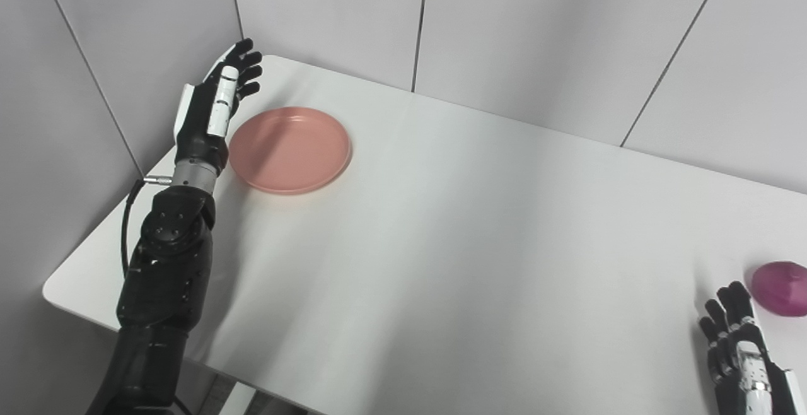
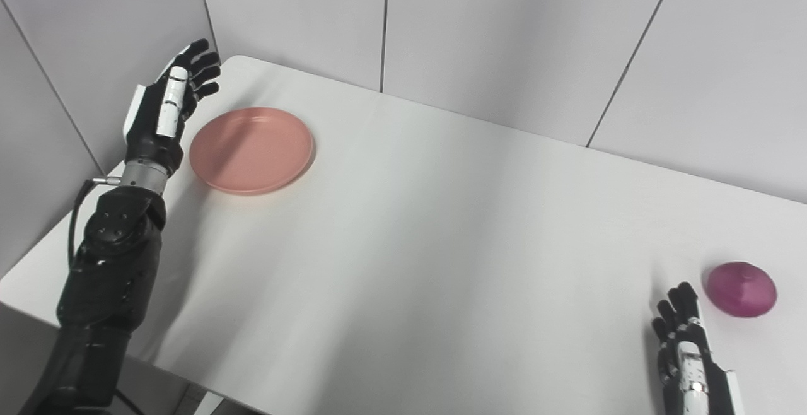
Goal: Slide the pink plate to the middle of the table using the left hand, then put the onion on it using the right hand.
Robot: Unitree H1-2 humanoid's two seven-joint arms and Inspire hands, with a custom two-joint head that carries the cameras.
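Two hands and two task items occupy the large white rectangular table, which is set into a corner of grey panelled walls. Round pink plastic plate: lies flat near the far left corner of the table, well apart from the centre. Left hand: positioned upright just beside the plate's left rim, fingers released and spread, grasping nothing; contact with the rim cannot be confirmed. Right hand: rests low at the near right edge, fingers extended and holding nothing. Small purple-red onion: sits on the table just beside the right hand, to its right, not touching it.

Step in hand, as judged: sliding the plate. Procedure: set the left palm edge against the outer rim, keep it low to the table surface, and push steadily toward the centre. Push through the plate's middle line; an off-centre push is likely to spin it away.
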